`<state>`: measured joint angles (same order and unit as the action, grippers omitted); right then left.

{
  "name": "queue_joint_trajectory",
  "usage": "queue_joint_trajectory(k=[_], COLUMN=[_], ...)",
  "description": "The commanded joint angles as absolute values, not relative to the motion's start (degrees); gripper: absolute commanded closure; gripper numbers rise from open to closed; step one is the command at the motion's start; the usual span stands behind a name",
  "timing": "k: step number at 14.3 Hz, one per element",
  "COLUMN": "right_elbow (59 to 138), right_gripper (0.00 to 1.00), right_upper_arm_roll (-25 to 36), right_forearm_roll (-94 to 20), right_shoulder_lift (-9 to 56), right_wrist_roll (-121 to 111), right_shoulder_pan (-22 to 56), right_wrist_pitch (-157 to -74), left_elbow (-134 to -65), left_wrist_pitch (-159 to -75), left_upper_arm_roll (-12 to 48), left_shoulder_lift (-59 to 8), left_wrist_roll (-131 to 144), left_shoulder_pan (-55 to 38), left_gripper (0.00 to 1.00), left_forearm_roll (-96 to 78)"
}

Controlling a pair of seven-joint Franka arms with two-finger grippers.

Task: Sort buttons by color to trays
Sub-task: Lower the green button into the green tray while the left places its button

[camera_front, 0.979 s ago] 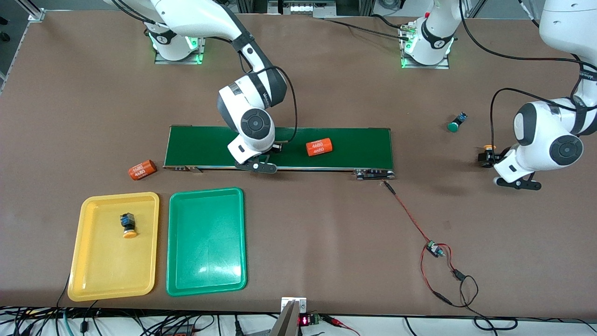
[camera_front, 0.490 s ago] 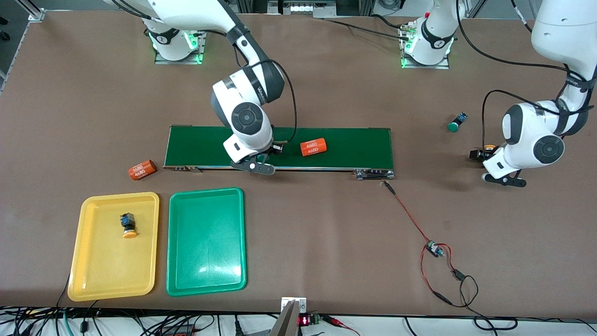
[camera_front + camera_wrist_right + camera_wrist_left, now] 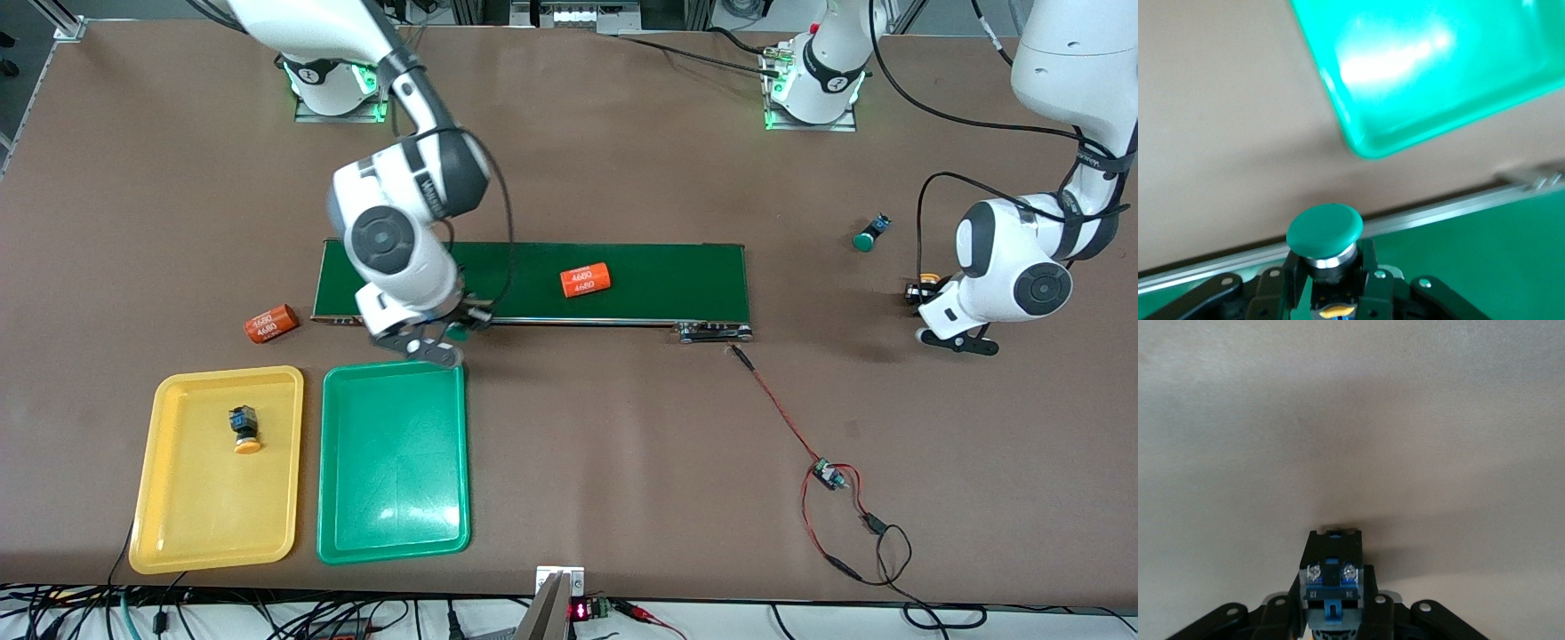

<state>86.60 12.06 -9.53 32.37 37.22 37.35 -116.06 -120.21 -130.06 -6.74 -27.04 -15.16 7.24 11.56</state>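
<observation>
My right gripper [image 3: 444, 336] is clamped on a green-capped button [image 3: 1324, 232]; in the right wrist view its round cap sticks out past my fingers with the chrome collar just under it. In the front view that gripper hangs over the strip of table between the conveyor belt [image 3: 658, 283] and the green tray [image 3: 394, 462], just above the tray's corner nearest the belt. The green tray holds nothing that I can see.

My left gripper [image 3: 925, 298] is down at the table toward the left arm's end, and its fingers are closed on a yellow-orange button [image 3: 928, 280]. The left wrist view shows the button's black-and-blue body [image 3: 1332, 577] seated between my fingers, two screw terminals facing the camera, with bare brown table [image 3: 1351, 420] around it. In the front view only a sliver of the orange cap peeks out beside the wrist.

A second green button [image 3: 869, 234] lies on its side on the table, near my left gripper but apart from it, farther from the front camera. The other yellow-orange button [image 3: 244, 428] lies in the yellow tray [image 3: 178, 533], which sits beside the green tray toward the right arm's end.

One orange cylinder [image 3: 586, 280] printed 4680 lies on the belt; another [image 3: 270, 323] lies on the table just off the belt's end, toward the right arm's side.
</observation>
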Motion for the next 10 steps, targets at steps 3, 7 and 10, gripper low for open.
queue_joint_trajectory(k=[3, 7, 10], right_elbow=[78.94, 73.40, 68.48], right_gripper=[1.00, 1.00, 1.00], right_upper_arm_roll=[11.43, 11.51, 11.69], right_forearm_roll=[-8.88, -8.88, -8.35], right_shoulder_lift=[37.25, 44.89, 49.21], right_wrist_roll=[27.18, 21.28, 20.22], right_shoulder_pan=[29.89, 27.08, 26.81], right_wrist_pitch=[-115.66, -120.48, -124.36], left_elbow=[-112.09, -107.58, -107.58], left_wrist_pitch=[-113.86, -106.44, -106.79], left_upper_arm_roll=[-3.27, 3.85, 9.38], left_shoulder_lift=[-22.33, -21.80, -21.88], left_wrist_roll=[-16.18, -10.48, -0.12], left_shoulder_pan=[3.79, 1.68, 0.35], left_gripper=[0.83, 0.83, 0.83], left_forearm_roll=[9.85, -3.14, -6.67])
